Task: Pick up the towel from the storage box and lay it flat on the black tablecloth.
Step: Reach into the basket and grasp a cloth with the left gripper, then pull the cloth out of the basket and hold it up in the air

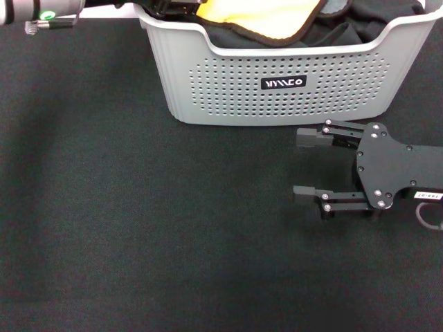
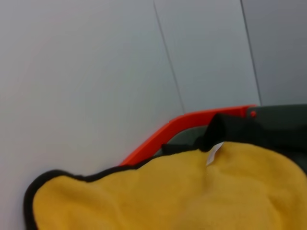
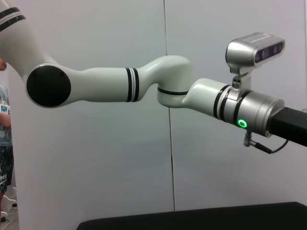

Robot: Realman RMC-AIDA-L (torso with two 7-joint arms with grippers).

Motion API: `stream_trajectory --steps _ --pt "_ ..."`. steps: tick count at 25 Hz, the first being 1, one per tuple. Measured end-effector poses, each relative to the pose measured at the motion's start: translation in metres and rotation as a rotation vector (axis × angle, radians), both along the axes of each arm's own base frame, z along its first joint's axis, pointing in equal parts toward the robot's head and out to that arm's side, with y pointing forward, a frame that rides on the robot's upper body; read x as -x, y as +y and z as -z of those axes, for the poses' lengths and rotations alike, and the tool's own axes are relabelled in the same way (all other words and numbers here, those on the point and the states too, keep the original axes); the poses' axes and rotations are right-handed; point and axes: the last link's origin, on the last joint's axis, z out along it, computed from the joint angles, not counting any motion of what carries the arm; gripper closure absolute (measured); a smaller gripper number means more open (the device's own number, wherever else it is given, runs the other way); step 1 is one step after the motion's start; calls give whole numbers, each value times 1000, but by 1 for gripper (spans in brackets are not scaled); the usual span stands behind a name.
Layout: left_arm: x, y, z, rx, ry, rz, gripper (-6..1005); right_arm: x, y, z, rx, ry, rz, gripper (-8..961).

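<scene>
The light grey storage box stands at the far edge of the black tablecloth. Inside it lies the towel, yellow side up with black edging, on dark fabric. My left gripper reaches in over the box's left corner, right at the towel's edge; most of it is cut off by the frame. In the left wrist view the yellow towel fills the lower half, very close. My right gripper rests open on the tablecloth in front of the box's right end, holding nothing.
Black fabric lies in the box beside the towel. The left arm stretches level across the right wrist view. An orange-red rim shows behind the towel. Bare tablecloth spreads left of and in front of the box.
</scene>
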Motion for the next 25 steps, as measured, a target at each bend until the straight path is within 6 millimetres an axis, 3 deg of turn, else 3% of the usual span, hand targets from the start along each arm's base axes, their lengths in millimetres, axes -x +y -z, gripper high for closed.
stream_trajectory --steps 8,11,21,25 --pt "2 7 4 9 81 -47 214 1 0 -1 -3 6 0 180" --pt "2 7 5 4 99 -48 444 2 1 -1 -6 11 0 180" --pt "-10 0 3 -43 87 -13 654 3 1 -1 -8 17 0 180" --pt "-19 -4 3 -50 67 -1 804 2 1 -1 -8 17 1 180"
